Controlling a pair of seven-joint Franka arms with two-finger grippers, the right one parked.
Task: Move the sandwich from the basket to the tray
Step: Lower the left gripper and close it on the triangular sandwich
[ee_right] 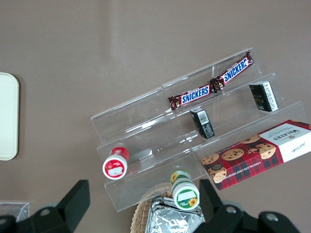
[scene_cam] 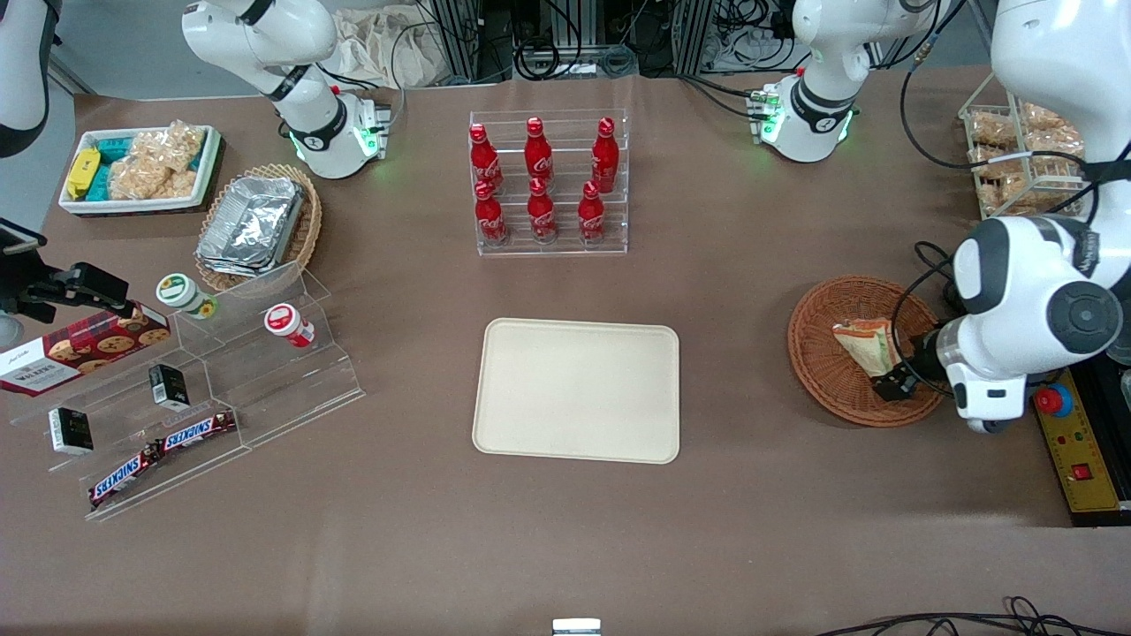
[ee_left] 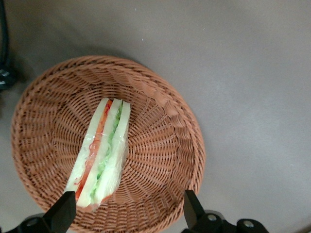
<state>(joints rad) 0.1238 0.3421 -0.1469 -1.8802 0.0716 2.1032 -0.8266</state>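
**Open gripper above the sandwich**

The gripper (ee_left: 127, 213) hangs over the basket (ee_left: 160, 102) at the working arm's end of the table, fingers spread wide and holding nothing. The sandwich (ee_left: 101, 153) lies in the basket; the tray (scene_cam: 579, 389) sits bare mid-table. The slick wrap could slip from a shallow pinch, or the light basket shift. Readable nearby: Snickers bars (ee_right: 211, 83), Walkers biscuit box (ee_right: 257, 153).

Six red cola bottles (scene_cam: 539, 181) stand in a clear tiered rack on the brown table (scene_cam: 565, 548). Toward the parked arm's end, a clear stepped stand (scene_cam: 203, 397) carries two Snickers bars (scene_cam: 163, 455), small dark boxes and two round tubs. Nearby lie a cookie box (scene_cam: 79, 349), a tan wicker basket of foil containers (scene_cam: 256, 225) and a white snack bin (scene_cam: 137, 168).
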